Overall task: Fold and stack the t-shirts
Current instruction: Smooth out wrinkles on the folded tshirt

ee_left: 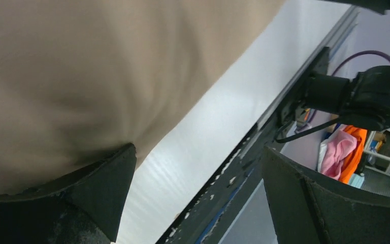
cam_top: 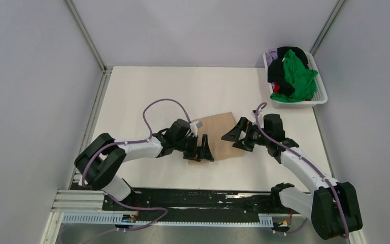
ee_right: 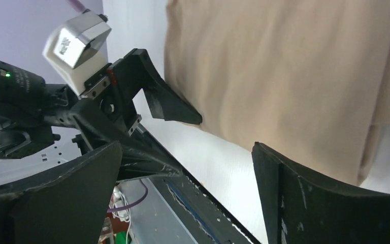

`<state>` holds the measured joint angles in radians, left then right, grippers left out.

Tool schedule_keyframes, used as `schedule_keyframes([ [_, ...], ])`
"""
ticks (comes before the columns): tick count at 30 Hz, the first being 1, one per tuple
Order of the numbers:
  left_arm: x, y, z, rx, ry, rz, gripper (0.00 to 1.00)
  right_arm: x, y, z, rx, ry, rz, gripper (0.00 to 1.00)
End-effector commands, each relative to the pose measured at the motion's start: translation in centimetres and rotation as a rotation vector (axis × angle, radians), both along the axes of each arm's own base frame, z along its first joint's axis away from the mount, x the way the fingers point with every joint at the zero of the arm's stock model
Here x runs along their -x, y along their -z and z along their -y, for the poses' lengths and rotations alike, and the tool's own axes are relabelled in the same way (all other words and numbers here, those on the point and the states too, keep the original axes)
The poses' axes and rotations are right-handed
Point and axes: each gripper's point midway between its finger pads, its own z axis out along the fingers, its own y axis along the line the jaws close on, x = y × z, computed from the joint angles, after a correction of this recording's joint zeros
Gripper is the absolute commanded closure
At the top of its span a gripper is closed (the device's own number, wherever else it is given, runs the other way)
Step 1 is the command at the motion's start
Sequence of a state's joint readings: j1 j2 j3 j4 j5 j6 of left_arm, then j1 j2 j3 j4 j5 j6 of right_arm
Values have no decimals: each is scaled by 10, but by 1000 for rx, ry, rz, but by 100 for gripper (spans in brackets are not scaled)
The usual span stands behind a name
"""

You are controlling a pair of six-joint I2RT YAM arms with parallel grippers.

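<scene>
The tan-beige t-shirt (cam_top: 222,133) lies folded into a small rectangle on the table's middle. It fills part of the left wrist view (ee_left: 81,66) and of the right wrist view (ee_right: 284,66). My left gripper (cam_top: 202,150) is open at the shirt's near left corner. In its wrist view (ee_left: 199,152) one finger (ee_left: 106,188) rests at the cloth's edge and nothing is between the jaws. My right gripper (cam_top: 235,138) is open and empty over the shirt's right edge (ee_right: 188,147). Green (cam_top: 298,76), black (cam_top: 287,55), red (cam_top: 277,89) and pale purple (cam_top: 270,55) t-shirts lie bunched in the basket.
The white latticed basket (cam_top: 321,86) stands at the table's far right corner. The white table (cam_top: 183,91) is walled by grey panels on three sides. The black rail (cam_top: 198,201) with the arm bases runs along the near edge. My left gripper's finger (ee_right: 167,104) shows in the right wrist view.
</scene>
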<state>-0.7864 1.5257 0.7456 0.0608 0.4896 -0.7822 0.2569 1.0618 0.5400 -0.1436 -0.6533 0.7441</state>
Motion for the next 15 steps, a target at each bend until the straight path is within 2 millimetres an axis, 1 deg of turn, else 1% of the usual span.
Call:
schedule_keyframes([
  [1,11,26,-7,20,-31,-61,0,5,30,-1,4,-10,-66,0],
  [4,13,57,-27,-101,-79,-79,0,4,70,14,51,58,-191,0],
  [5,15,63,-31,-123,-84,-84,0,4,80,18,69,78,-218,0],
  [10,21,73,-43,-167,-97,-98,0,10,122,40,202,185,-325,0],
  [12,23,76,-50,-197,-113,-97,0,13,132,47,236,211,-346,0],
  [13,24,75,-53,-205,-114,-93,0,13,133,49,242,217,-346,0],
  [15,25,70,-55,-204,-109,-83,0,10,127,48,242,214,-319,0],
])
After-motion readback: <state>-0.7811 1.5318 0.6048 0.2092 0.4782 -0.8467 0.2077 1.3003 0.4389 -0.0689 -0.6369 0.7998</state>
